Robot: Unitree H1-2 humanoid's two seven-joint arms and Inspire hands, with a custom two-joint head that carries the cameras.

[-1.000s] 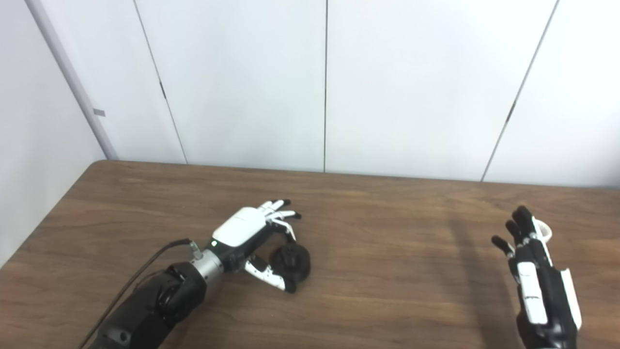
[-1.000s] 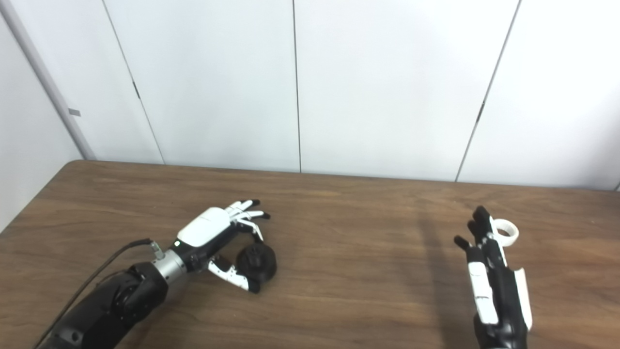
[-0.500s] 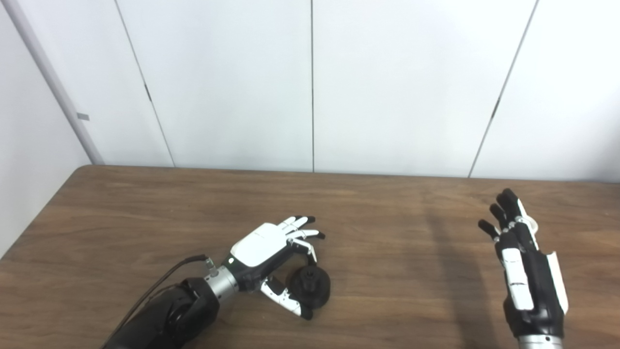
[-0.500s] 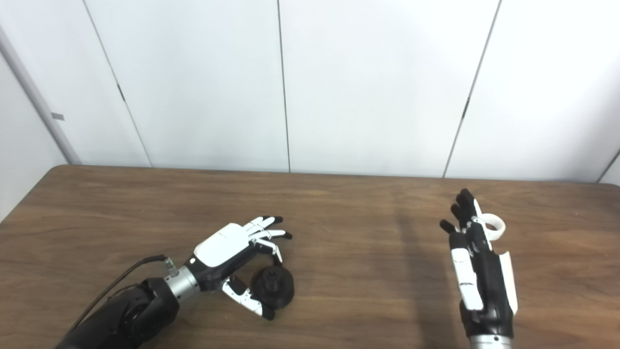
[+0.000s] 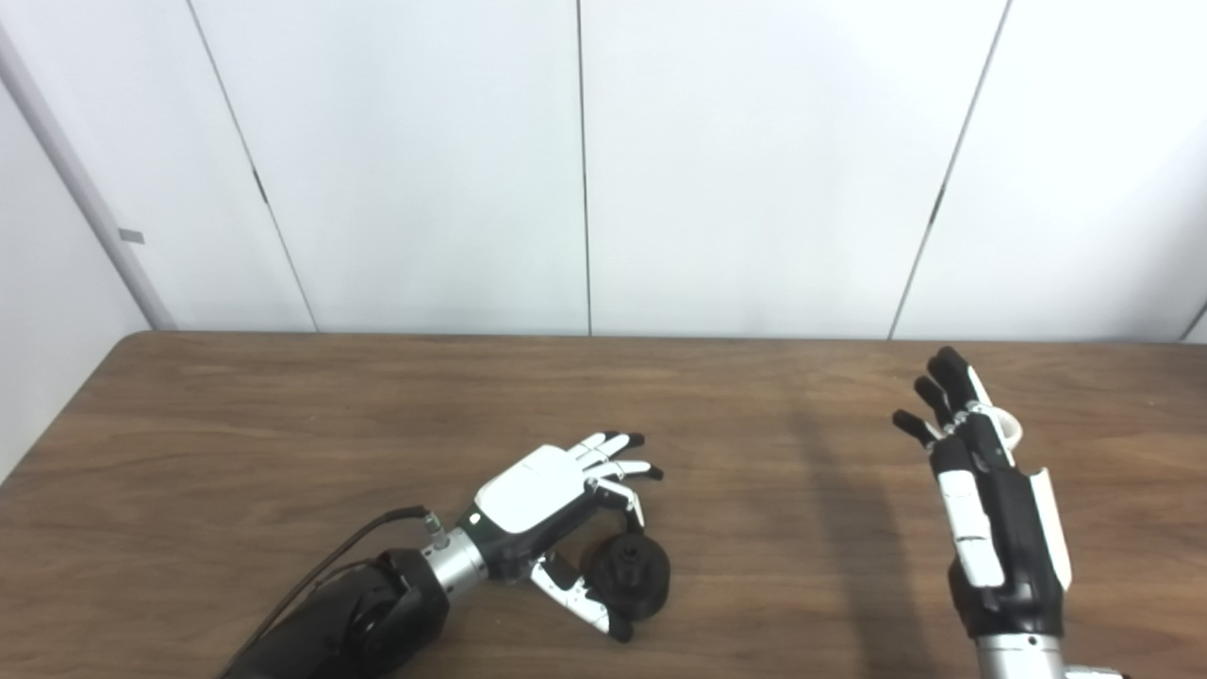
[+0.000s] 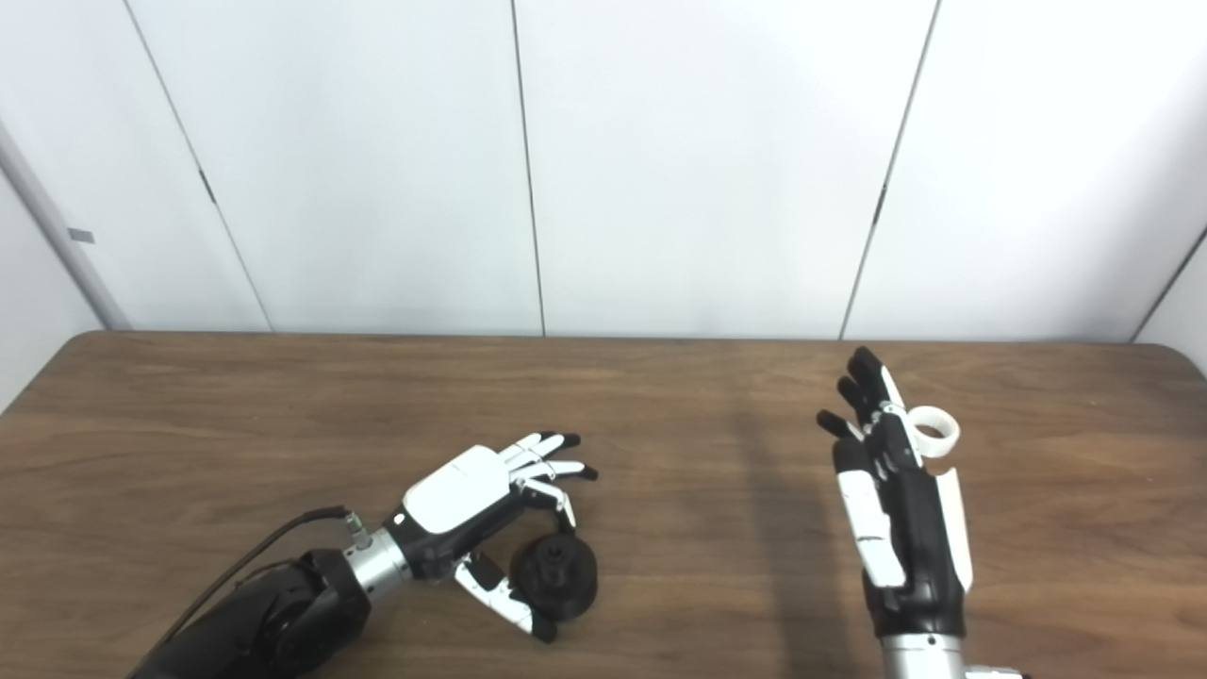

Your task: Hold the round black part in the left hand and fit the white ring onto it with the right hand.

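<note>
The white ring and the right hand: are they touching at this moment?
Cannot tell. In the right eye view the white ring lies on the table just behind the right hand, whose open fingers overlap its edge, hiding any gap.

Place: a bare test room or lab
Surface: a brown wood-grain table (image 5: 283, 415), beneath the fingers of both hands
Backdrop: plain white wall panels (image 5: 754, 170) with thin dark seams, beyond the fingertips
Left edge: a grey corner post (image 5: 85, 198)
</note>
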